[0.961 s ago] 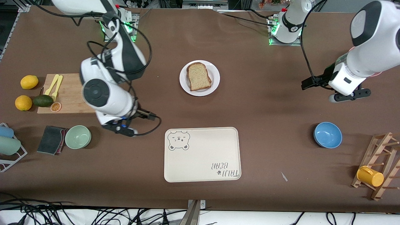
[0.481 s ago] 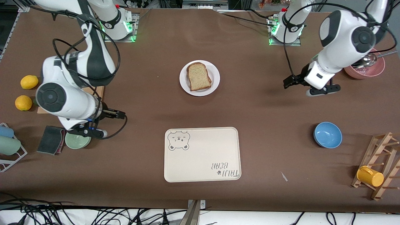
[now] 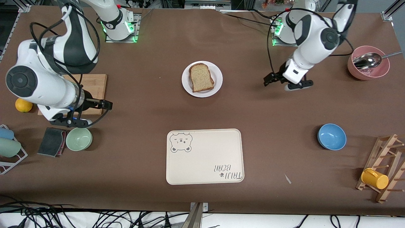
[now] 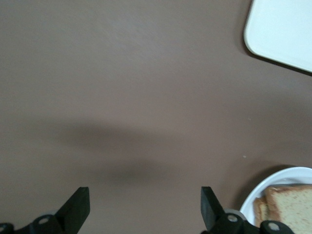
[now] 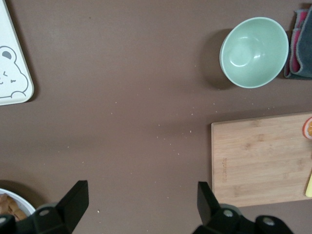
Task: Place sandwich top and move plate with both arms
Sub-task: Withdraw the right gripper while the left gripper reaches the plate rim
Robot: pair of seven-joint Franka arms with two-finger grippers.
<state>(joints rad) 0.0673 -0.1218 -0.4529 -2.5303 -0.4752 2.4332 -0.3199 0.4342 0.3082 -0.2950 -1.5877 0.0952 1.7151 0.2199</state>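
Observation:
The sandwich top [image 3: 201,77], a tan speckled bread slice with a brown crust, lies on the round white plate [image 3: 217,73] in the middle of the table. Its edge [image 4: 294,206] and the plate's rim [image 4: 273,185] also show in the left wrist view. My left gripper [image 3: 269,79] [image 4: 144,209] hangs open and empty over bare table beside the plate, toward the left arm's end. My right gripper [image 3: 108,104] [image 5: 141,200] is open and empty over the table by the cutting board's corner. The plate's rim [image 5: 18,200] just shows in the right wrist view.
A cream bear tray [image 3: 205,156] lies nearer the front camera than the plate. A green bowl [image 3: 79,138], dark cloth [image 3: 52,141], cutting board [image 3: 95,85] and lemon [image 3: 23,105] sit toward the right arm's end. Blue bowl [image 3: 331,136], pink bowl with spoon [image 3: 368,63] and mug rack [image 3: 386,167] sit toward the left arm's end.
The right arm has swung away from the tray toward the cutting board. The left arm has moved in from its end of the table toward the plate. Both grippers stayed open.

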